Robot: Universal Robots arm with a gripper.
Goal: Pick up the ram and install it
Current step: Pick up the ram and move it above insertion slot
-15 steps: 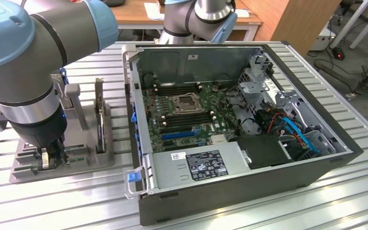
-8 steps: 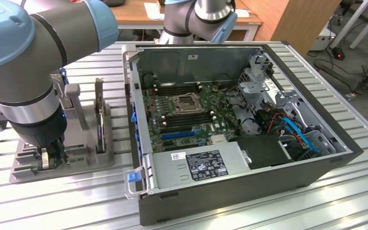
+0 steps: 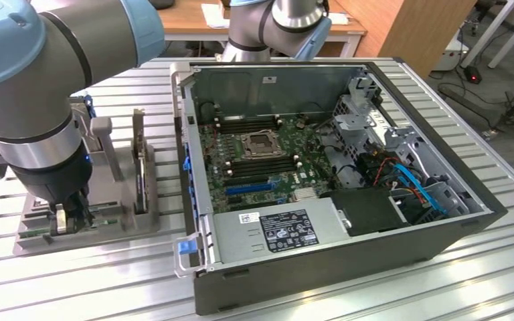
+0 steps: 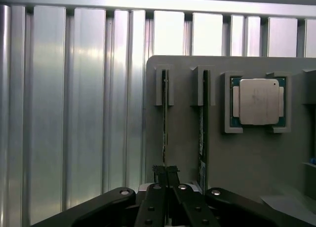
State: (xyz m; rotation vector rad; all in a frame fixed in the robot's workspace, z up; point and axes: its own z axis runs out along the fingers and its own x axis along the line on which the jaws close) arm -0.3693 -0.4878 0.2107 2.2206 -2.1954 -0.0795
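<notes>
Right, the arm is down over the grey holder (image 3: 105, 221), which sits on the slatted table (image 4: 74, 113) to the exterior view's left of the open computer case (image 3: 347, 261). The gripper (image 4: 165, 171) is low in there, tucked in among the holder's upright ribs.

From the wrist view you can see it best. The ram (image 4: 164, 123) stands on edge in the slot nearest the holder's outer side, a thin line with its top edge facing the camera. Its long axis runs straight along the slot, away from the fingers, and square to the direction they close. So the pads face its two flat sides, which looks to me like the right way to take it.

The fingers (image 4: 159, 173) are drawn together with barely a sliver between them, and the stick's edge runs right into that sliver. I'd call that clamped on the ram, gripping near one end of the part I can see; how far the stick carries on under the gripper is hidden. It sits in its slot, not lifted out.

One slot over, just beside it and lying parallel, stands a dark card (image 4: 202, 133), apart from the fingers. Beyond that a processor chip (image 4: 258, 101) lies flat in its own pocket.

Over in the case, the green motherboard (image 3: 257, 154) lies open to view, well apart from the gripper.
</notes>
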